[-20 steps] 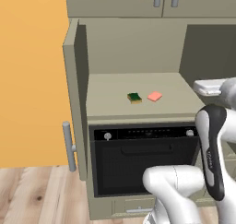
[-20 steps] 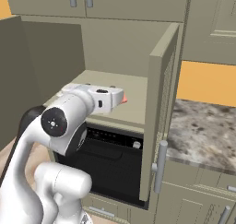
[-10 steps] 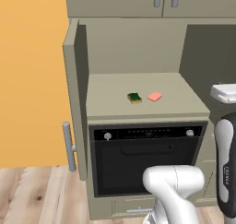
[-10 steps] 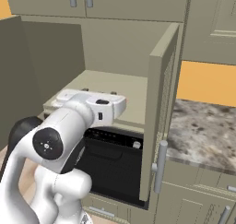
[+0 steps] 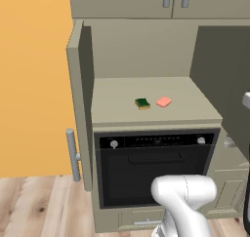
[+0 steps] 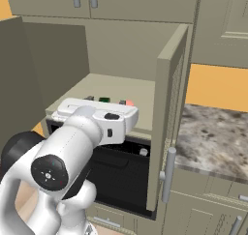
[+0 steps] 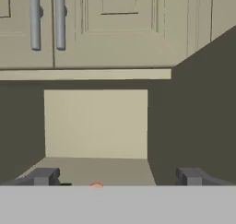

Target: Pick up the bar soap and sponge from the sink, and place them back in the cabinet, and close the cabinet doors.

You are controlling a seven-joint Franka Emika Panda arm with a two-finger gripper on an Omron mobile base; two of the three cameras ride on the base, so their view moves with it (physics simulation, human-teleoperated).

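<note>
Bar soap (image 7: 96, 185) just ahead of wide gripper (image 7: 115, 177) (nothing held), sponge (image 5: 142, 103) beside

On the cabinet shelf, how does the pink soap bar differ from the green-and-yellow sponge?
The salmon-pink soap bar is one plain colour; the sponge has a dark green top over a yellow layer. The soap's outline is rounded; the sponge's is blocky. The soap lies right of the sponge. Both are small and rest flat, apart.

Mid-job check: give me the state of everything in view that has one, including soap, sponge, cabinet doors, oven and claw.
bar soap: lying on the cabinet shelf, free.
sponge: on the shelf beside the soap, apart from it.
left cabinet door: swung open.
right cabinet door: swung open.
oven: door shut.
claw: open, empty.
</note>
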